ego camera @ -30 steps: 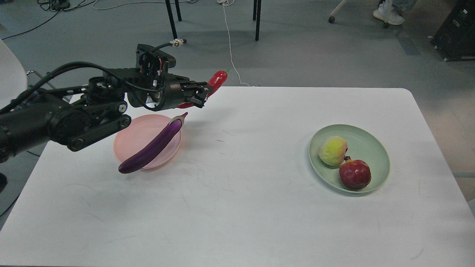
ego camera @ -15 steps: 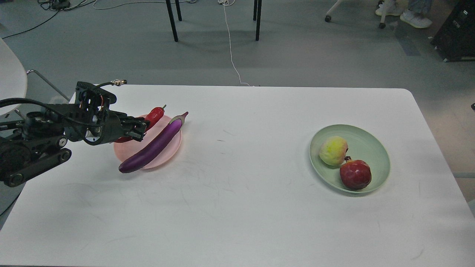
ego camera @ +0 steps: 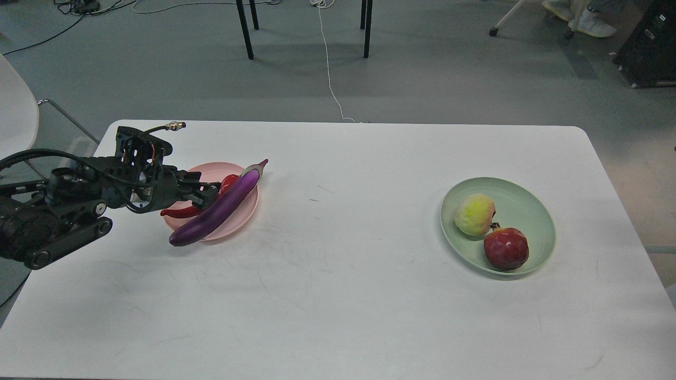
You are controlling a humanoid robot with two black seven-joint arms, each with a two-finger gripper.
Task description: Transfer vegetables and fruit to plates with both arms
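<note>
Left gripper [ego camera: 210, 193] at red chili pepper [ego camera: 186, 211] low over pink plate [ego camera: 240, 219], touching eggplant [ego camera: 216, 211]. Probably placing; next, lifting clear without nudging either.

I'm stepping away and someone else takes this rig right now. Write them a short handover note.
Left gripper: over the pink plate, at the red chili pepper; whether it is closed on the chili or has let go cannot be told from here. Right gripper: out of view.
Pink plate: purple eggplant lies across it, tip overhanging the near rim; chili beside it, on the plate's left.
Green plate: peach-like fruit and pomegranate, close together.
Done: all four items are at their plates.
Left: pull the left arm away.
</note>
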